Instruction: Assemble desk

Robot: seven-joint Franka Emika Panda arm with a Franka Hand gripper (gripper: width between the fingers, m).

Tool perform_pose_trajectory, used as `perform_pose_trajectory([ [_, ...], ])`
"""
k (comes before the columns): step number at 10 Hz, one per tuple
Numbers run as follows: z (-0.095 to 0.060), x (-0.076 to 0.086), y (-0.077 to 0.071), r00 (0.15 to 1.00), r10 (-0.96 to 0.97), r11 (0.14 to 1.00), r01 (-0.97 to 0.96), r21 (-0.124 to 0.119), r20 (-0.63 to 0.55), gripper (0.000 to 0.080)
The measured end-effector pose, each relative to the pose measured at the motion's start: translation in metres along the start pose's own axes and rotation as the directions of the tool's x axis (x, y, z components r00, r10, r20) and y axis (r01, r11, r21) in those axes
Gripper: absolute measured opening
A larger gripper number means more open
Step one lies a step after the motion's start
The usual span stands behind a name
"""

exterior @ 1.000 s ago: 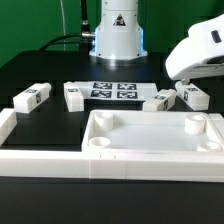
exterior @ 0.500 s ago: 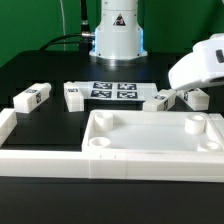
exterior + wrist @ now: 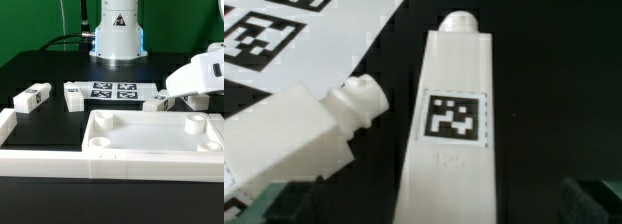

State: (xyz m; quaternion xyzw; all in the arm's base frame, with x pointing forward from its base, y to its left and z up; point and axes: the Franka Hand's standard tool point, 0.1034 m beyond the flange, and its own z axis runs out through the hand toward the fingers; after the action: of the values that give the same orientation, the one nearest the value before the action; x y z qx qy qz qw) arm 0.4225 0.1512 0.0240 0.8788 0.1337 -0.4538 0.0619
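The white rimmed tabletop (image 3: pixel 150 162) lies at the front, its corner sockets facing up. Two white tagged legs (image 3: pixel 32 98) (image 3: pixel 72 95) lie at the exterior view's left. Another leg (image 3: pixel 158 100) lies right of the marker board (image 3: pixel 112 91). My gripper (image 3: pixel 197 98) is low over the rightmost leg, which it mostly hides. In the wrist view this leg (image 3: pixel 452 120) lies lengthwise between my dark fingertips (image 3: pixel 589 200), with its tag up and its peg end away. My gripper (image 3: pixel 438 205) is open and touches nothing. A second leg (image 3: pixel 295 135) lies close beside it, at an angle.
A long low white barrier wall (image 3: pixel 40 162) runs along the front and up the exterior view's left side. The robot base (image 3: pixel 118 35) stands at the back centre. A corner of the marker board (image 3: pixel 295 40) shows in the wrist view.
My gripper has come down onto the rightmost leg. No part has moved.
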Motion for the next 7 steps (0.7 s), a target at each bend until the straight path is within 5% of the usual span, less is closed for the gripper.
perform_pose_trajectory([
  [7,0.019,0.006,-0.002,0.999,0.004,1.000,-0.003,-0.001,0.032,0.0649],
])
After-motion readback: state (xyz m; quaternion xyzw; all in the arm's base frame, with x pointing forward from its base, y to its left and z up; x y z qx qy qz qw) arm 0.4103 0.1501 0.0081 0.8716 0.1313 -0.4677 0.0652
